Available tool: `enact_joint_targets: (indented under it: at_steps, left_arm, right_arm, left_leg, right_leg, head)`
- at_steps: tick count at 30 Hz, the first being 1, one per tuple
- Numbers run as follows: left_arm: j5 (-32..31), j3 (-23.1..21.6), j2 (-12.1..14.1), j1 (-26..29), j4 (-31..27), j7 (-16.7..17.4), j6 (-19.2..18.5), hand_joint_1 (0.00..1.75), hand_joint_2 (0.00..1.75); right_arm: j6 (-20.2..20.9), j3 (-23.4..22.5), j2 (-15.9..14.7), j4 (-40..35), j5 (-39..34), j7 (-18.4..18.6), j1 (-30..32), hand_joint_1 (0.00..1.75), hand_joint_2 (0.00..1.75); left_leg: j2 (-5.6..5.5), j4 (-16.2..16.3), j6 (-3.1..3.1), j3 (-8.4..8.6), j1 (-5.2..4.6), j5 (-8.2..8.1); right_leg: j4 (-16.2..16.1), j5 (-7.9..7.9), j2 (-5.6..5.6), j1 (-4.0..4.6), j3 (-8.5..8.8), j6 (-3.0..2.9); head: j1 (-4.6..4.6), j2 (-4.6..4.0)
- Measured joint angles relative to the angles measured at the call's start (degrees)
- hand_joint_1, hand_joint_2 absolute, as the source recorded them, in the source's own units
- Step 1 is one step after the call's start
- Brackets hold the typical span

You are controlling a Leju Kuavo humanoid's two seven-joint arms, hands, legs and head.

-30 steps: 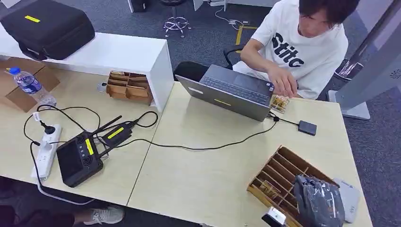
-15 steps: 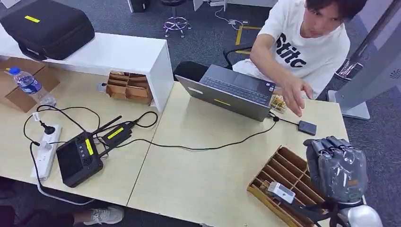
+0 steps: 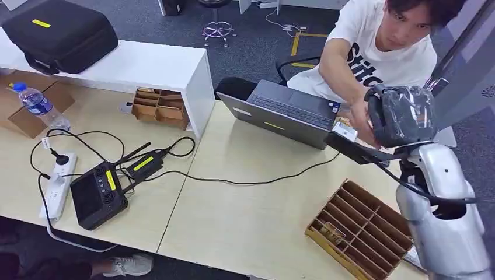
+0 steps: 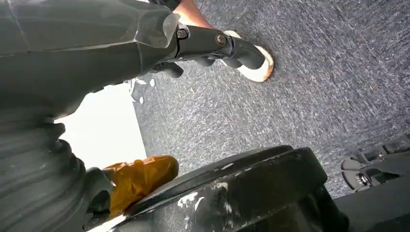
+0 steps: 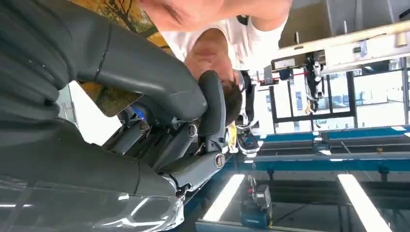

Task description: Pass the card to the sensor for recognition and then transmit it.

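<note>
My right hand (image 3: 400,114) is raised over the table's far right, beside the laptop and close in front of the seated person (image 3: 385,52). In the right wrist view its thumb (image 5: 145,82) presses a card (image 5: 107,99) with a yellow tree picture against the fingers. The person's hand (image 3: 357,121) reaches up next to mine and appears just above the card (image 5: 181,12). My forearm covers the spot where the small black sensor box lay. My left hand (image 4: 212,43) hangs over the grey floor, fingers stretched out, holding nothing.
A grey laptop (image 3: 286,114) stands open at the far edge, with a black cable (image 3: 251,182) running across the table. A wooden divider tray (image 3: 356,224) sits front right below my arm. A black controller (image 3: 96,195), power strip (image 3: 55,184) and bottle (image 3: 38,105) lie left.
My right hand has risen from over the wooden tray and swung away toward the person. The person's hand has left the laptop and reached toward mine.
</note>
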Motion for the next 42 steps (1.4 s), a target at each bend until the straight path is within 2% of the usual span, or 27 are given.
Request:
enact_joint_targets:
  at_steps: [2, 4, 7, 10, 11, 16, 24, 35, 42]
  left_arm:
    - [-0.11, -0.17, 0.0, -0.02, 0.0, 0.0, -0.04, 0.0, 1.75]
    - [-0.67, -0.41, 0.0, -0.06, 0.0, 0.04, -0.46, 0.0, 1.75]
    - [-1.77, -1.2, 0.02, -0.2, 0.0, 0.18, -1.14, 0.0, 1.75]
    - [-2.25, -1.66, 0.02, -0.27, 0.0, 0.22, -1.38, 0.0, 1.75]
    - [-2.36, -1.86, 0.02, -0.29, 0.0, 0.33, -1.44, 0.0, 1.75]
    - [-2.38, -2.23, 0.02, -0.35, 0.0, 0.42, -1.55, 0.0, 1.75]
    - [-2.34, -2.49, 0.07, -0.37, 0.0, 0.5, -1.55, 0.0, 1.75]
    - [-1.71, -2.58, 0.2, -0.29, 0.0, 0.5, -1.25, 0.0, 1.75]
    - [-0.94, -2.56, 0.35, -0.15, 0.0, 0.42, -1.01, 0.0, 1.75]
  right_arm:
    - [0.13, 0.52, 0.37, 1.35, 0.02, 0.35, -1.13, 1.75, 1.75]
    - [1.94, 1.07, 1.09, 3.59, 0.3, 2.03, -2.89, 1.75, 1.75]
    - [3.8, 1.59, 2.93, 10.61, 0.52, 4.15, -7.21, 1.75, 1.75]
    - [3.83, 1.81, 4.85, 17.4, 0.22, 4.87, -10.54, 1.75, 1.75]
    - [3.72, 1.88, 5.44, 19.33, 0.2, 4.9, -11.28, 0.02, 1.75]
    - [2.23, 2.16, 7.17, 24.87, 1.14, 4.79, -12.38, 0.0, 1.75]
    - [1.05, 1.09, 7.47, 27.8, 0.5, 4.39, -12.29, 0.0, 1.75]
    - [-0.13, -6.58, 3.87, 29.89, -4.08, 3.93, -10.82, 0.0, 1.75]
    - [-2.47, -15.11, 0.52, 32.87, -11.43, 1.66, -7.66, 0.0, 1.75]
  left_leg:
    - [-0.02, 0.0, 0.0, -0.06, 0.0, -0.01]
    - [0.02, -0.01, 0.0, -0.12, 0.0, -0.01]
    - [0.04, -0.01, 0.0, -0.11, -0.01, 0.0]
    - [-0.02, 0.0, 0.0, -0.1, 0.0, 0.02]
    - [-0.05, 0.0, 0.0, -0.1, 0.0, 0.02]
    - [-0.07, 0.0, -0.03, -0.11, 0.01, 0.03]
    - [-0.06, 0.01, -0.03, -0.11, 0.0, 0.03]
    - [-0.08, 0.05, -0.03, -0.11, -0.02, 0.02]
    - [-0.22, 0.05, 0.01, -0.16, -0.03, 0.0]
  right_leg:
    - [0.0, -0.01, 0.0, 0.0, -0.01, 0.0]
    - [0.01, 0.0, 0.04, -0.01, -0.07, 0.0]
    - [0.01, 0.01, 0.05, -0.01, -0.09, 0.01]
    - [0.01, 0.02, 0.0, 0.0, -0.09, 0.0]
    - [0.01, 0.02, -0.02, 0.0, -0.09, 0.0]
    - [0.02, 0.02, -0.03, 0.0, -0.09, -0.01]
    - [-0.01, 0.01, -0.02, -0.01, -0.12, 0.0]
    - [-0.03, 0.02, -0.04, -0.02, -0.14, 0.0]
    - [-0.05, 0.01, -0.19, -0.02, -0.11, 0.01]
  head:
    - [0.0, 0.0]
    - [-0.02, 0.0]
    - [-0.02, 0.0]
    - [0.0, 0.0]
    - [0.0, 0.0]
    - [0.0, 0.0]
    - [0.0, 0.0]
    - [0.02, 0.0]
    - [0.02, 0.0]
